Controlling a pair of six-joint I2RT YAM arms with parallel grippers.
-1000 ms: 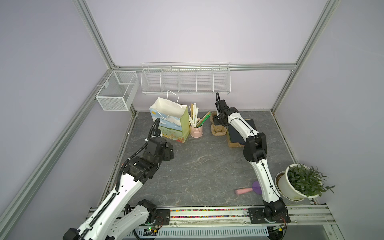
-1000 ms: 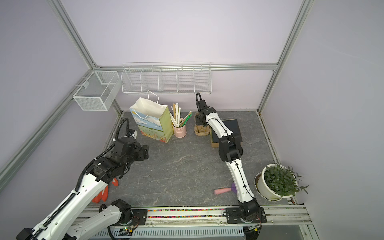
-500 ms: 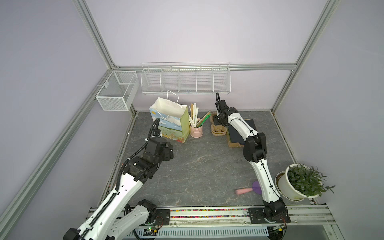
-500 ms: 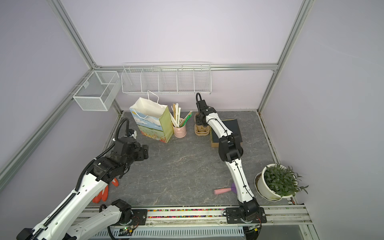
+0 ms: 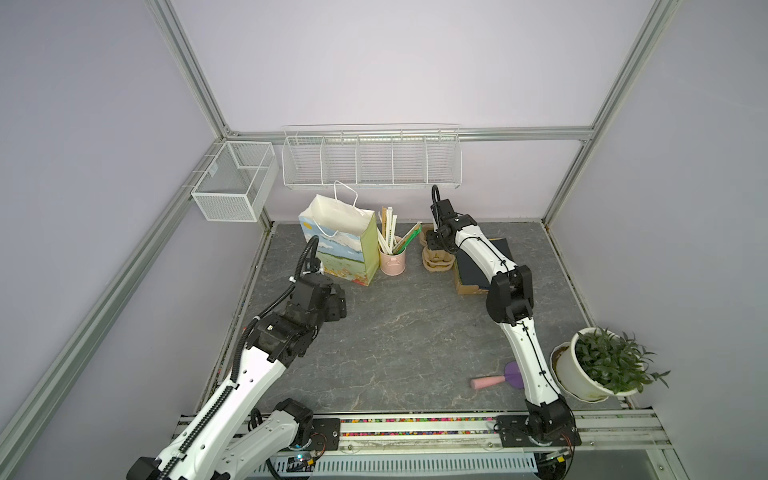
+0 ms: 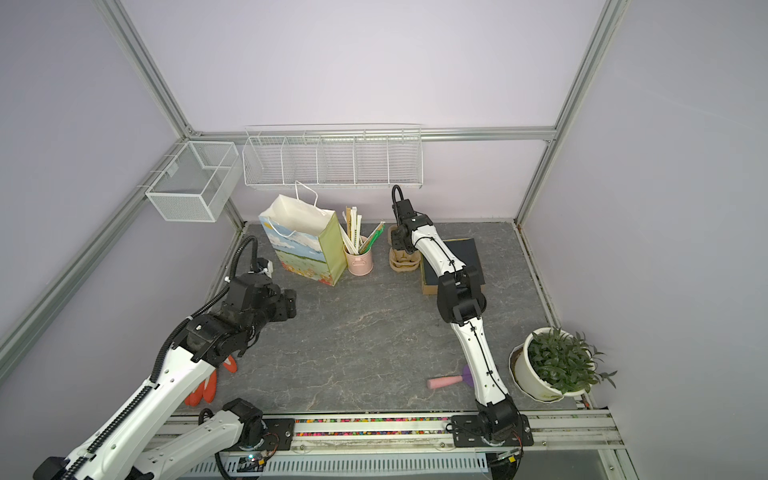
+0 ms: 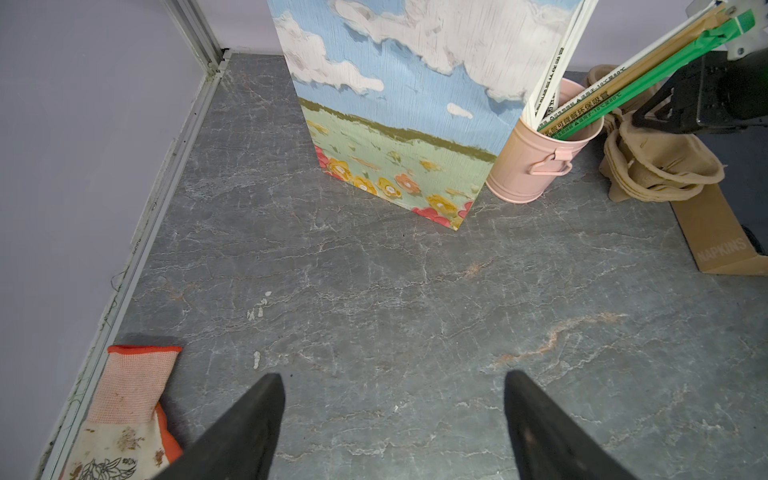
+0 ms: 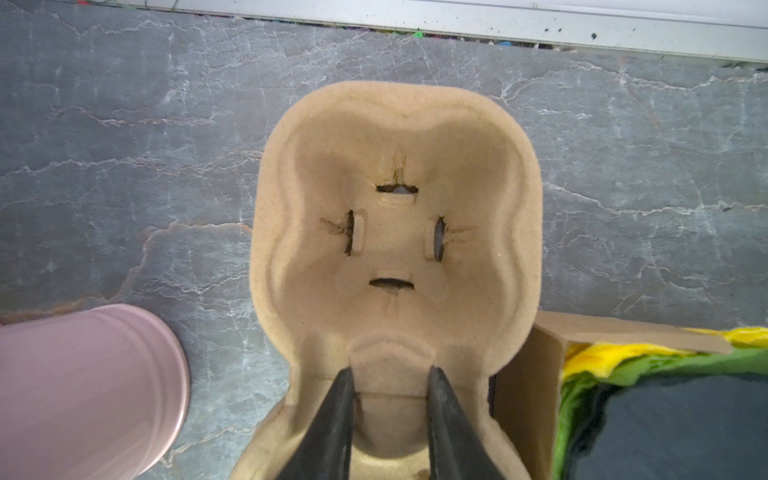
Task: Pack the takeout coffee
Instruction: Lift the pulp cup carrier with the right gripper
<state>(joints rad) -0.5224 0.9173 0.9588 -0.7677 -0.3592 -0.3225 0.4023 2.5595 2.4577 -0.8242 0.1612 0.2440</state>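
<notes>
An orange-and-white glove (image 7: 124, 399) lies at the far left edge of the grey table (image 5: 415, 332), beside the wall rail. The left pincer (image 7: 392, 419) hangs over bare table near it, jaws spread wide and holding nothing.

Beyond it a paper bag (image 5: 345, 249) printed with clouds and a flower meadow stands upright, its mouth open. Just beside the bag's right side stands a pink bucket (image 5: 392, 259) with wrapped straws (image 5: 390, 232) leaning out of it.

Next comes a short stack of brown pulp cup carriers (image 5: 435, 259), near the bucket but apart from it. The right pincer (image 8: 390, 390) comes down on the stack from above – its jaws are closed narrowly onto the raised middle ridge of the top carrier, one finger (image 8: 340, 415) on each side.

Touching the stack's right side is a cardboard napkin box (image 7: 719, 232). Nearer the front lies a pink-and-purple tool (image 5: 494, 380), and at the far right stands a potted plant (image 5: 602, 365).

The coffee cup – no view shows where it is.
</notes>
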